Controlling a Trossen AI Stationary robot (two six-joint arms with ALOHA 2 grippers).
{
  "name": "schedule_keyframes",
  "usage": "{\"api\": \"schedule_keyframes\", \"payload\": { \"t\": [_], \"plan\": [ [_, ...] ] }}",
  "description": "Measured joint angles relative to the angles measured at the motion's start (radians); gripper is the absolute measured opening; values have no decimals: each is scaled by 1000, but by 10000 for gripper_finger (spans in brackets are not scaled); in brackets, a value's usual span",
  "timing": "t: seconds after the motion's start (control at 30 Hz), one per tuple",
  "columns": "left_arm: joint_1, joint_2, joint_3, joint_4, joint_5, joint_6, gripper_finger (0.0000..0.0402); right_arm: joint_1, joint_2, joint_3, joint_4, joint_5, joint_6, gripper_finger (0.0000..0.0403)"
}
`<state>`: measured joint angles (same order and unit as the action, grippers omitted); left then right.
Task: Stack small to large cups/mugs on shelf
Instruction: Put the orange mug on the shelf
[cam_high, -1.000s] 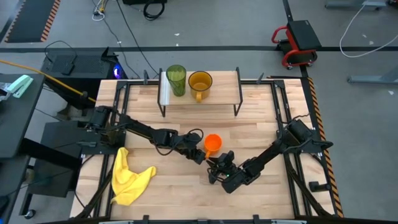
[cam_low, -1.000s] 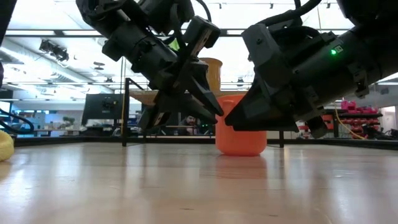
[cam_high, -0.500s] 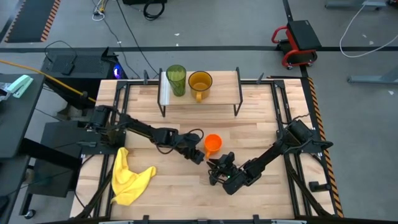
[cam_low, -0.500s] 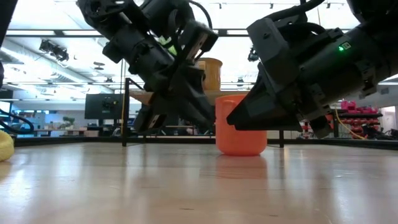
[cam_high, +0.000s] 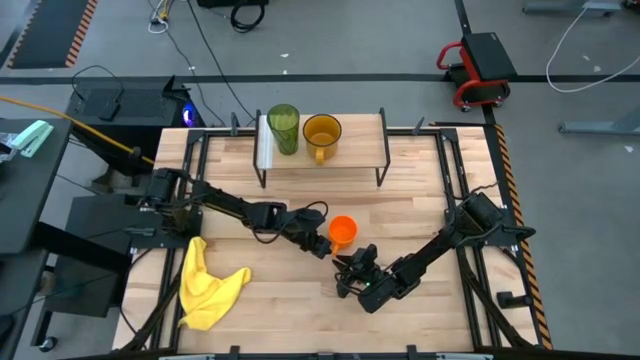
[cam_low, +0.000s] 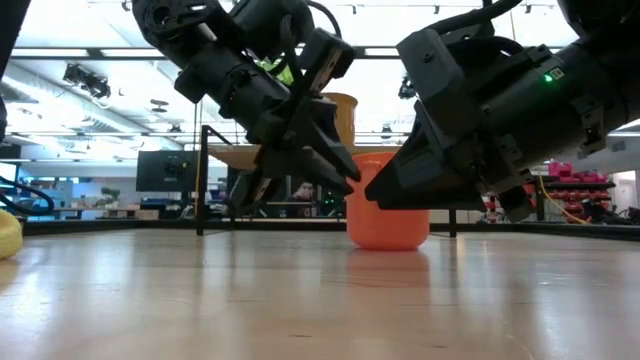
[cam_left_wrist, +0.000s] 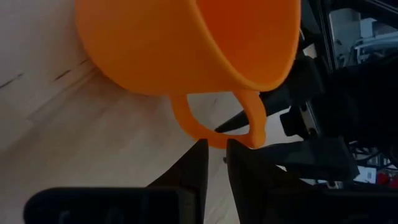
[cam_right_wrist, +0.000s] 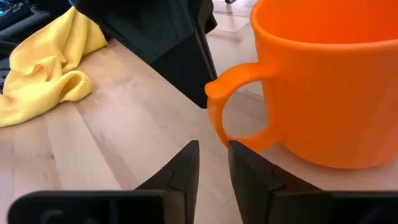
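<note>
orange mug (cam_high: 342, 231) — green tumbler (cam_high: 283, 128), amber mug (cam_high: 321, 133), yellow cloth (cam_high: 208, 283)

Both arms reach low to mid-table; left gripper (cam_high: 322, 243) and right gripper (cam_high: 345, 266), fingers nearly closed, tips close together.

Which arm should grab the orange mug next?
Probably left. The left gripper, fingers nearly closed, sits right beside the orange mug, tips at its handle. The right gripper sits slightly farther off.
</note>
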<state>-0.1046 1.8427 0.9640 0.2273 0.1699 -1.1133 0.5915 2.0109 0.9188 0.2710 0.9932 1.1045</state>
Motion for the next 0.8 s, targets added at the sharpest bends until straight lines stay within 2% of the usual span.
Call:
{"api": "schedule_keyframes", "payload": {
  "t": [0.27,0.53,0.8],
  "plan": [
    [-9,0,10,3,0,8,67,8,0,0,0,0,1,93],
    [-12,0,11,5,1,21,62,42,0,0,-4,-1,70,93],
    [-23,0,11,4,1,21,66,37,0,0,-23,17,71,74]
  ]
}}
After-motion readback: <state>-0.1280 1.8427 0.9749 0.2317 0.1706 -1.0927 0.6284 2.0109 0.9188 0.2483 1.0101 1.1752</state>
